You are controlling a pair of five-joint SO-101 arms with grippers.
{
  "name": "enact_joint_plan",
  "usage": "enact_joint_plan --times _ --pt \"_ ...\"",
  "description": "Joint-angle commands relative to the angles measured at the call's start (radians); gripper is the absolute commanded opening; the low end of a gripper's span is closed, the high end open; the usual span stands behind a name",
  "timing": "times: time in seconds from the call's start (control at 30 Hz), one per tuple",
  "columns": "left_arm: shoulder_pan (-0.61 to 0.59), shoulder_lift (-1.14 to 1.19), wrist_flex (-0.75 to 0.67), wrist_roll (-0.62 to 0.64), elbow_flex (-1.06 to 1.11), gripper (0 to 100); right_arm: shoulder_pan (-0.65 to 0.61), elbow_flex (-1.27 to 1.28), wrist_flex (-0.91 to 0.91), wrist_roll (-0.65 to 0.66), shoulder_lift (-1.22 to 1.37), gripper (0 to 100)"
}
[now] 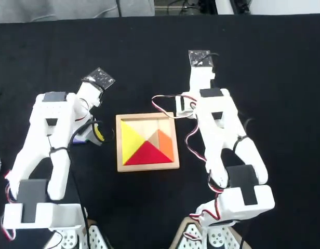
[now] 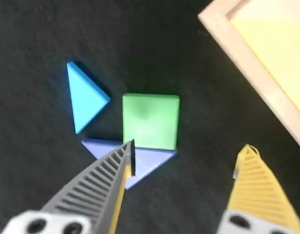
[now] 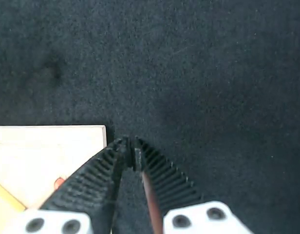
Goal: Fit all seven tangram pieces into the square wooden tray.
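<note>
— On the bench beside the wooden tray (image 1: 147,167), three pieces lie loose: a cyan triangle (image 2: 85,97), a green square (image 2: 151,121), and a violet triangle (image 2: 145,161) touching the square's edge.
— Mid-task, then?
— I'd judge so. The yellow piece (image 1: 130,141), red piece (image 1: 148,154) and orange piece (image 1: 165,144) sit in the tray, with bare wood left.
— Next move?
— The left pincer (image 2: 189,146) hangs spread wide above the square and violet triangle. It likely needs to drop and close on one.
— The other arm?
— The right pincer (image 3: 130,146) is clenched on nothing, poised just off the tray's corner.
</note>
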Motion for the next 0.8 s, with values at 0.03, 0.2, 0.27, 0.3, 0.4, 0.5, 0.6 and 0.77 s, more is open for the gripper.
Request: enact_joint_plan --times 0.03,0.2,0.27,0.3,0.4,0.5,0.6,0.77 --pt "-0.018 0.038 -0.068 -0.011 -0.05 33 0.018 -0.002 -0.021 -0.011 -0.056 1.1" --pt "-0.025 0.114 -0.084 -0.012 -0.096 33 0.018 0.01 -0.032 -0.011 -0.056 1.1" --pt "-0.027 0.141 -0.084 -0.012 -0.113 33 0.018 0.019 -0.051 -0.008 -0.056 1.1" --pt "-0.027 0.153 -0.084 -0.012 -0.117 33 0.018 0.021 -0.055 -0.008 -0.056 1.1" --pt "-0.027 0.186 -0.084 -0.011 -0.142 33 0.017 0.024 -0.057 -0.006 -0.056 1.1" --pt "-0.05 0.204 -0.084 -0.009 -0.17 33 0.017 0.024 -0.057 -0.005 -0.056 1.1" --pt "-0.082 0.216 -0.084 -0.011 -0.191 33 0.017 0.024 -0.057 -0.005 -0.056 1.1" --pt "-0.079 0.262 -0.071 -0.011 -0.188 33 0.014 0.024 -0.057 -0.005 -0.056 1.1"
